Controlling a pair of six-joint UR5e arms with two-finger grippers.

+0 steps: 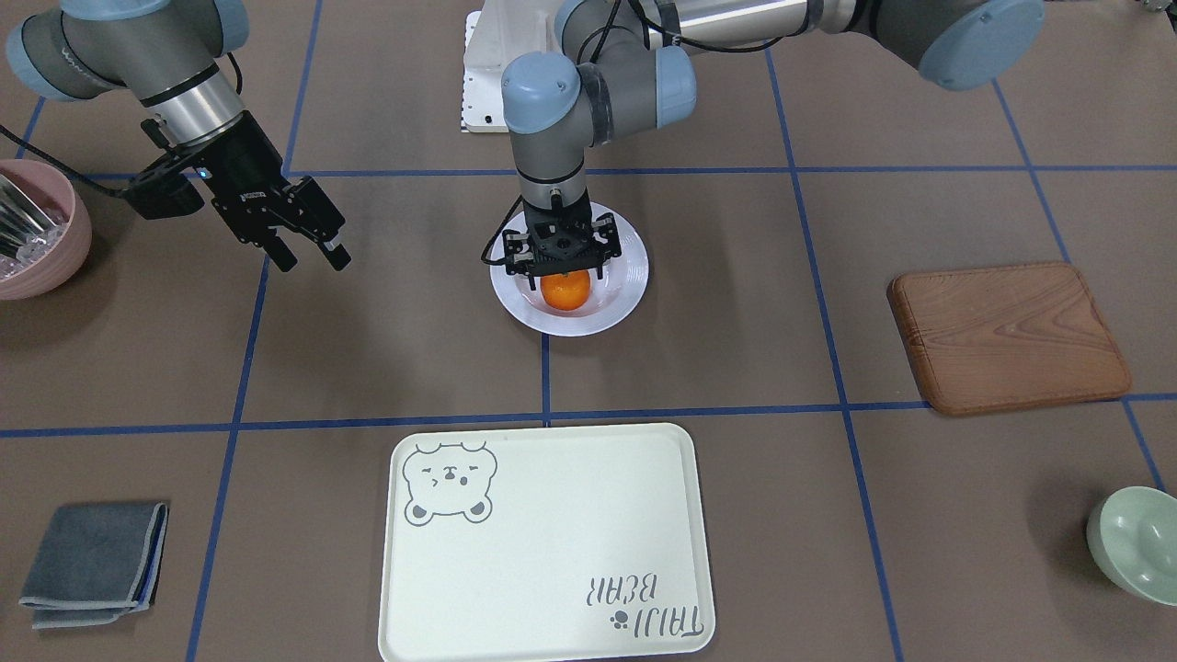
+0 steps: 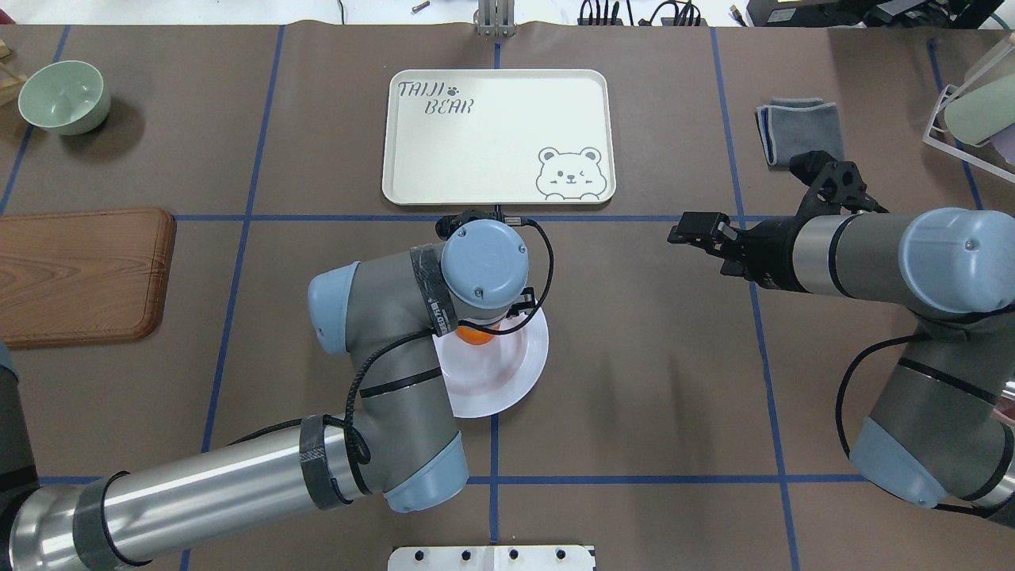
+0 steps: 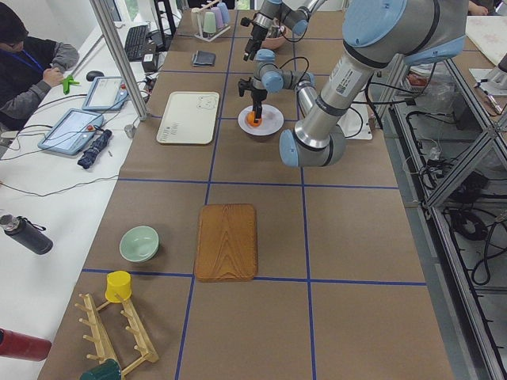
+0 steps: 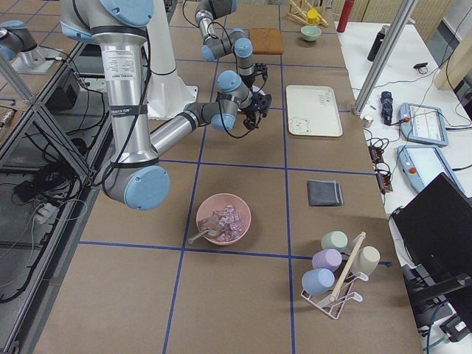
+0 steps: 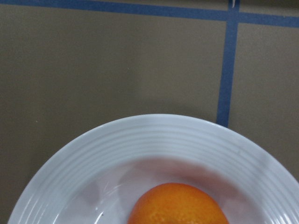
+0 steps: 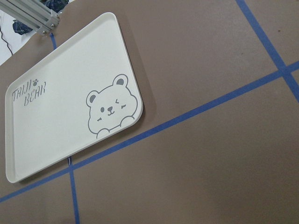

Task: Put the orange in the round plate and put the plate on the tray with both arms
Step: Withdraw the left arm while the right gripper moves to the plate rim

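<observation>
The orange point(image 1: 565, 291) lies in the well of the white round plate point(image 1: 625, 285) at the table's middle. My left gripper point(image 1: 563, 268) hangs straight down over it, open, its fingers spread to either side just above the fruit. The left wrist view shows the orange point(image 5: 180, 205) resting in the ridged plate point(image 5: 163, 140) with no fingers in frame. From overhead my left wrist hides all but a sliver of the orange point(image 2: 476, 336). The cream tray point(image 1: 542, 552) lies beyond the plate, bare. My right gripper point(image 1: 308, 253) hovers open and holds nothing, well off to the plate's side.
A brown wooden board point(image 1: 1007, 336) and a pale green bowl point(image 1: 1136, 542) sit on my left side. A pink bowl point(image 1: 37, 230) with utensils and a folded grey cloth point(image 1: 97, 561) sit on my right side. The tray point(image 6: 60, 116) shows in the right wrist view.
</observation>
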